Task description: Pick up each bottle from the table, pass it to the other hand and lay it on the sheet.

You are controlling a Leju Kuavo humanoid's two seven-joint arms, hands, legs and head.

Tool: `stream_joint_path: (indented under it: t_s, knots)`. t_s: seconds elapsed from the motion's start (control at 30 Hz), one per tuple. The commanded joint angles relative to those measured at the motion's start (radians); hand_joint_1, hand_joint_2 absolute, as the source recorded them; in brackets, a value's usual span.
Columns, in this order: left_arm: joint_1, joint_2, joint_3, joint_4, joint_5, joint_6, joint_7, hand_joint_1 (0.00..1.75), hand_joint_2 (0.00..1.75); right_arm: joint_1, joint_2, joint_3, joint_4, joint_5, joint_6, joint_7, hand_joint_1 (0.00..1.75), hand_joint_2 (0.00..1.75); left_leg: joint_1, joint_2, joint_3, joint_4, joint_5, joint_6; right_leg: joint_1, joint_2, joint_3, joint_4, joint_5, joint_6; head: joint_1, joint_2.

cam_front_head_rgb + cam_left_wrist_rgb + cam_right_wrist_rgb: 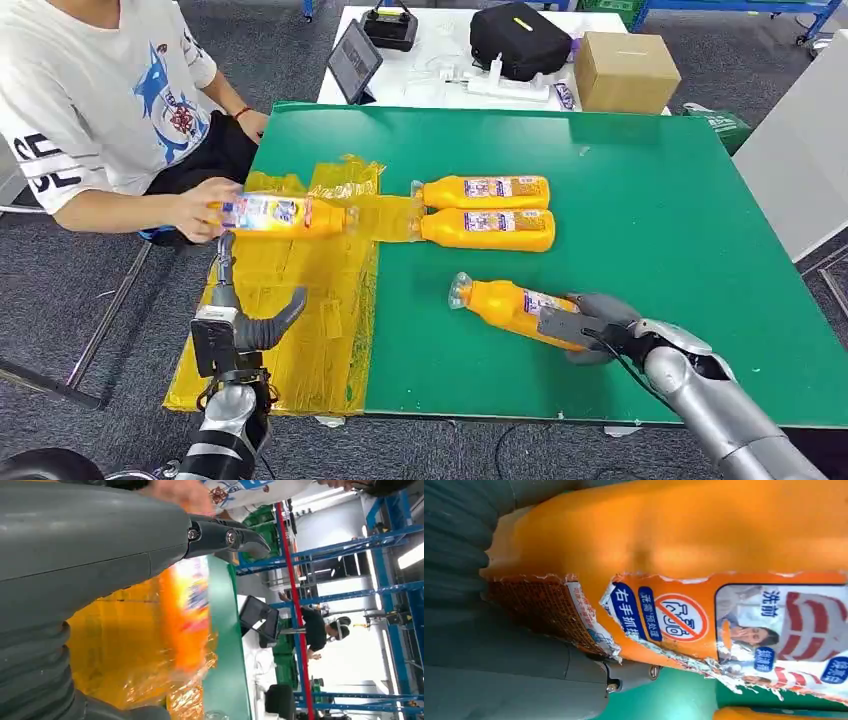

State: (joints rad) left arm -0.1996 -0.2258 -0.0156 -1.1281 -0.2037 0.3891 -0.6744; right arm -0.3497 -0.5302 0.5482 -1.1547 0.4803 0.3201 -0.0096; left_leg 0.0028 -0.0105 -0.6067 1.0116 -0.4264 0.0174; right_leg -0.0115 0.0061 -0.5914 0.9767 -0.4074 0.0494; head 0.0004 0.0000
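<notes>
A person in a white printed T-shirt (95, 95) sits at the far left, just off the corner of the green table (660, 230). Their hand (200, 208) grips one orange bottle (285, 215) by its base end, holding it above the far part of the yellow sheet (300, 330).

The sheet is crinkled plastic lying over the table's left edge. The robot's left hand (240, 315) is raised over the sheet's left part, thumb out to one side and fingers pointing up toward the person's bottle. It holds nothing, fingers apart. In the left wrist view the fingers (225, 535) reach past a blurred orange bottle (187, 615) without closing on it.

Toward the table's middle, two more orange bottles lie side by side and touching, caps toward the sheet: the far one (485, 190) and the near one (490, 228).

Nearer the robot and to the right, a fourth bottle (505, 305) lies on the green surface at a slant, clear cap pointing toward the sheet. The right hand (590, 328) is wrapped round its base end, thumb on the near side. Close up, the bottle's torn label (684, 625) and orange body press against the grey hand.

Beyond the table's far edge stands a white table (440, 50) carrying a tablet (355, 60), a black bag (520, 40) and a cardboard box (625, 70).
</notes>
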Motion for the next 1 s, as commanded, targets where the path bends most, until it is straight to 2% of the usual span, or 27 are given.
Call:
stream_joint_path:
  t_s: [0.03, 0.1, 0.17, 0.2, 0.23, 0.27, 0.37, 0.47, 0.57, 0.6, 0.63, 0.77, 0.93, 1.0]
  knots:
    - [-0.042, 0.003, -0.017, 0.083, 0.007, -0.002, 0.004, 0.0, 1.75, 0.025, -0.008, 0.078, 0.053, -0.008, -0.003, 0.01, 1.75, 1.75, 0.001, -0.001, 0.003, -0.001, 0.0, -0.001, 0.001, -0.003, 0.004, -0.002, 0.0, -0.001, 0.0, 0.0]
    - [-0.034, 0.001, -0.016, 0.07, 0.012, 0.0, 0.002, 0.0, 1.75, 0.045, 0.033, 0.045, 0.05, -0.004, -0.076, -0.008, 1.75, 1.75, 0.001, -0.001, 0.003, -0.001, 0.0, -0.001, 0.002, -0.003, 0.004, -0.003, 0.0, -0.002, 0.0, 0.0]
    - [-0.015, -0.003, -0.014, 0.042, 0.015, -0.004, 0.005, 0.0, 1.75, 0.091, 0.124, -0.032, 0.035, 0.023, -0.206, -0.046, 1.75, 1.75, 0.002, 0.0, 0.002, -0.001, 0.0, -0.001, 0.002, -0.001, 0.003, -0.002, 0.0, -0.001, 0.0, 0.0]
    - [0.003, -0.008, -0.01, 0.018, 0.015, -0.005, 0.008, 0.0, 1.75, 0.131, 0.219, -0.124, 0.005, 0.053, -0.349, -0.11, 1.75, 1.75, 0.002, 0.0, 0.004, -0.002, 0.0, -0.001, 0.002, -0.001, 0.005, -0.003, 0.0, -0.002, 0.0, 0.0]
    - [0.024, -0.014, -0.007, -0.011, 0.013, -0.007, 0.01, 0.0, 1.75, 0.158, 0.299, -0.172, -0.03, 0.09, -0.419, -0.126, 1.75, 1.75, 0.002, 0.001, 0.003, -0.002, -0.001, -0.001, 0.002, 0.0, 0.004, -0.003, 0.0, -0.002, 0.0, 0.0]
    - [0.052, -0.023, -0.006, -0.052, 0.016, -0.021, 0.024, 0.0, 1.75, 0.198, 0.417, -0.253, -0.118, 0.12, -0.569, -0.206, 1.75, 1.75, 0.003, 0.004, 0.004, -0.002, -0.001, -0.002, 0.003, 0.003, 0.004, -0.003, 0.001, -0.002, 0.0, 0.0]
    - [0.1, -0.03, -0.035, -0.119, 0.066, -0.105, 0.075, 0.0, 1.75, 0.26, 0.543, -0.314, -0.3, 0.165, -0.751, -0.266, 1.75, 1.75, 0.003, 0.01, 0.003, -0.002, -0.002, -0.003, 0.003, 0.007, 0.001, 0.0, 0.0, -0.004, 0.002, 0.0]
    - [0.119, -0.029, -0.075, -0.149, 0.142, -0.194, 0.12, 0.0, 1.75, 0.307, 0.603, -0.383, -0.399, 0.083, -0.865, -0.377, 1.75, 1.75, 0.002, 0.007, -0.002, 0.0, -0.003, -0.003, 0.002, 0.005, -0.006, 0.005, -0.002, -0.004, -0.001, 0.0]
    - [0.12, -0.032, -0.083, -0.151, 0.141, -0.194, 0.119, 0.0, 1.75, 0.313, 0.599, -0.39, -0.407, 0.076, -0.865, -0.382, 1.75, 1.75, 0.002, -0.003, -0.003, 0.0, -0.002, -0.002, 0.002, -0.002, -0.004, 0.004, -0.004, -0.003, 0.0, 0.0]
    - [0.12, -0.032, -0.083, -0.151, 0.141, -0.194, 0.119, 0.0, 1.75, 0.313, 0.599, -0.39, -0.407, 0.076, -0.865, -0.382, 1.75, 1.75, 0.003, -0.002, -0.001, 0.001, -0.003, -0.003, 0.003, -0.003, -0.002, 0.004, -0.005, -0.004, 0.0, 0.0]
    - [0.116, -0.026, -0.09, -0.147, 0.17, -0.226, 0.137, 0.0, 1.75, 0.315, 0.607, -0.411, -0.402, 0.036, -0.882, -0.423, 1.75, 1.75, 0.002, -0.001, -0.005, -0.001, -0.001, -0.002, 0.002, 0.0, -0.006, 0.004, -0.003, -0.003, 0.0, 0.0]
    - [0.115, -0.005, -0.15, -0.145, 0.279, -0.359, 0.194, 0.0, 1.75, 0.341, 0.651, -0.473, -0.43, -0.033, -0.925, -0.549, 1.75, 1.75, 0.001, -0.001, -0.005, -0.001, 0.0, -0.002, 0.001, -0.002, -0.006, 0.004, -0.003, -0.003, 0.0, 0.0]
    - [0.118, 0.034, -0.228, -0.162, 0.444, -0.572, 0.229, 0.0, 1.75, 0.332, 0.652, -0.464, -0.316, -0.059, -0.826, -0.617, 1.75, 1.75, 0.0, 0.001, -0.004, -0.002, -0.001, -0.003, 0.0, 0.0, -0.005, 0.002, -0.002, -0.003, 0.0, 0.0]
    - [0.125, 0.039, -0.235, -0.172, 0.448, -0.58, 0.228, 0.0, 1.75, 0.328, 0.659, -0.456, -0.268, -0.065, -0.801, -0.631, 1.73, 1.75, 0.0, 0.001, -0.003, -0.002, -0.001, -0.003, 0.0, 0.0, -0.004, 0.002, -0.002, -0.004, 0.0, 0.0]
